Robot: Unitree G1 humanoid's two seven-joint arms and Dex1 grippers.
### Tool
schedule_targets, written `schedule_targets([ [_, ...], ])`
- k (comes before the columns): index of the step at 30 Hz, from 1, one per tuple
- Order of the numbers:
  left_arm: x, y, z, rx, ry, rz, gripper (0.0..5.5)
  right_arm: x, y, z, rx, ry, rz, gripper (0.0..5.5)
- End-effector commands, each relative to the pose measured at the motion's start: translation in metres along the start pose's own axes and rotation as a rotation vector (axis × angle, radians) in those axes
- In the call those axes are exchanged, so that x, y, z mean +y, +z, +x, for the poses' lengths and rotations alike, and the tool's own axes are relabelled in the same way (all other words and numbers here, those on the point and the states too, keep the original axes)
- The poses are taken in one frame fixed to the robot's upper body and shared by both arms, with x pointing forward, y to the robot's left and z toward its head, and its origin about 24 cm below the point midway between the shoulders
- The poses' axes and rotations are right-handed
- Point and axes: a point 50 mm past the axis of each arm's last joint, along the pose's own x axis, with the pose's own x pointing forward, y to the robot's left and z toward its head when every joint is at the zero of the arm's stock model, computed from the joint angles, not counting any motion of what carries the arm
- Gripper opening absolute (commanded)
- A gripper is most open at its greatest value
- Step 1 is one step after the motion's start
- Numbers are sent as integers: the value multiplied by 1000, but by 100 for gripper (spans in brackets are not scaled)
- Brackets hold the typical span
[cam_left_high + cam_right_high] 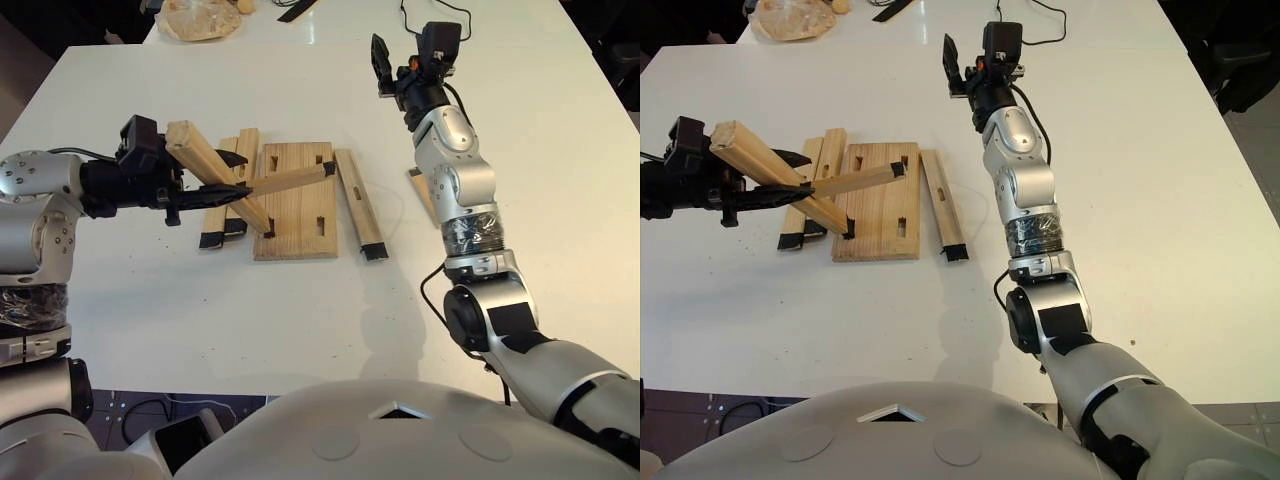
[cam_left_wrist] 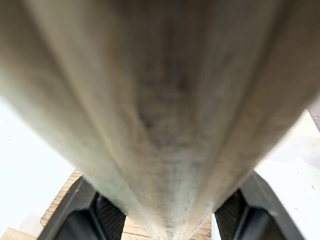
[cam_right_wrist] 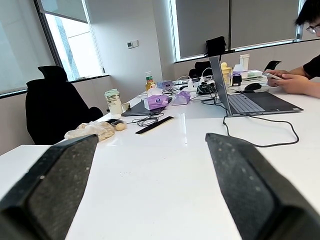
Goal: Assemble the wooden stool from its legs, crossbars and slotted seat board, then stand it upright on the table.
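Left eye view: left gripper (image 1: pixel 222 180) clamps leg (image 1: pixel 196 150).

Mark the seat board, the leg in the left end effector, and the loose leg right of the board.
Seat board (image 1: pixel 297 215), left eye view, bare middle.
Held leg (image 1: pixel 197 150), left eye view, raised upper end.
Loose leg (image 1: pixel 358 200), left eye view, mid-length.

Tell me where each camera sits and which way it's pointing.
Eye views: on the head, looking forward and down at the table and seat board; both arms show.
Left wrist view: behind the left hand, close against the held leg; its fingers show.
Right wrist view: behind the open right hand, facing across the table.
Shared: the eye views show one scene.
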Motion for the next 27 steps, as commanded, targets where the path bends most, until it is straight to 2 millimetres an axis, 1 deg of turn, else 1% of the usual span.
schedule_targets([
  [1, -4, -16, 7, 47, -44, -77, 204, 1, 3, -1, -6, 0, 49, 394],
  [3, -5, -12, 12, 6, -54, -87, 204, 0, 3, 0, -6, -6, 63, 394],
  [6, -1, -8, 22, -36, -39, -84, 204, -1, 3, 1, -7, -10, 74, 394],
  [10, 3, -11, 22, -27, -15, -89, 204, -1, 3, 2, -7, -13, 79, 394],
  [15, 1, -17, 25, -27, -12, -105, 204, -3, 0, 2, 7, -22, 100, 394],
  [19, -6, -25, 23, 26, -32, -110, 204, -3, 0, 2, 7, -23, 105, 394],
  [23, -13, -35, 18, 69, -9, -129, 204, -2, 1, 3, 1, -23, 112, 394],
  [27, -30, -47, 25, 53, 67, -154, 204, -1, 1, 2, 0, -34, 131, 394],
])
